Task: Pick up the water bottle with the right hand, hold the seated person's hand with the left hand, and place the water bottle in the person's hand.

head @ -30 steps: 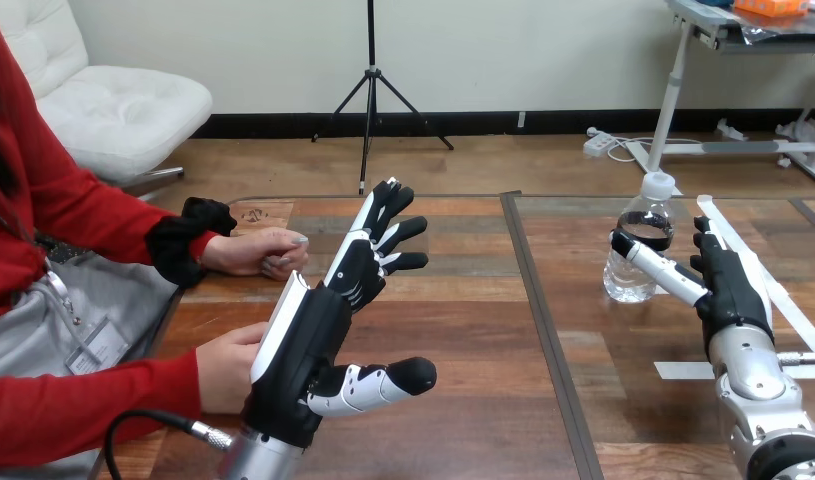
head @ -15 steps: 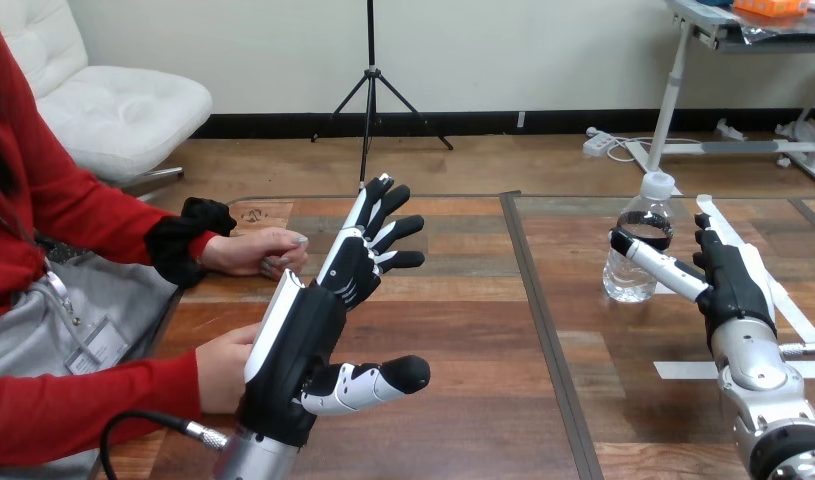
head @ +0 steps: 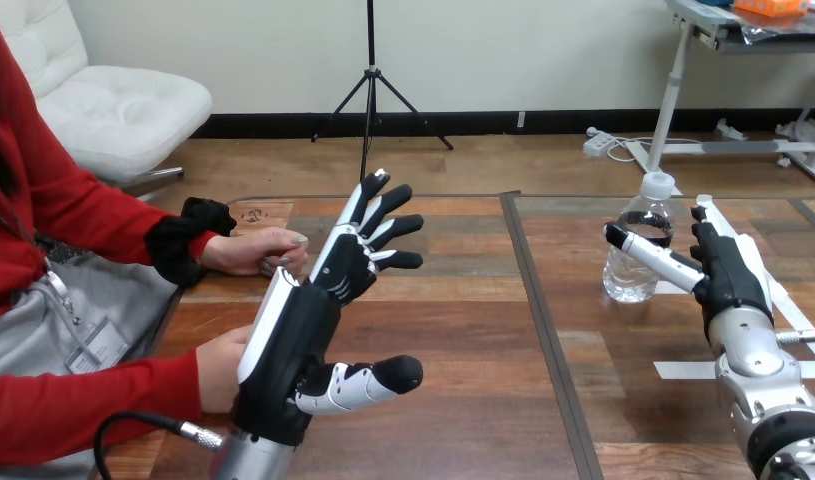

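Note:
A clear water bottle [head: 640,247] with a white cap stands upright on the right half of the table. My right hand [head: 725,275] is just right of it, fingers straight, thumb reaching across in front of the bottle without closing on it. My left hand [head: 308,325] is raised over the table's left part, open, fingers spread and pointing away. The person's hand at the view's upper left [head: 255,250] rests on the table as a loose fist, beside my left fingertips. Their other hand [head: 219,368] lies behind my left palm, partly hidden.
The wooden table [head: 463,330] has a dark seam [head: 543,330] running front to back through its middle. White tape strips [head: 683,369] mark the right side near the bottle.
My left hand has drifted slightly left and up. My right hand has edged closer to the bottle. The bottle and the person's hands have stayed put.

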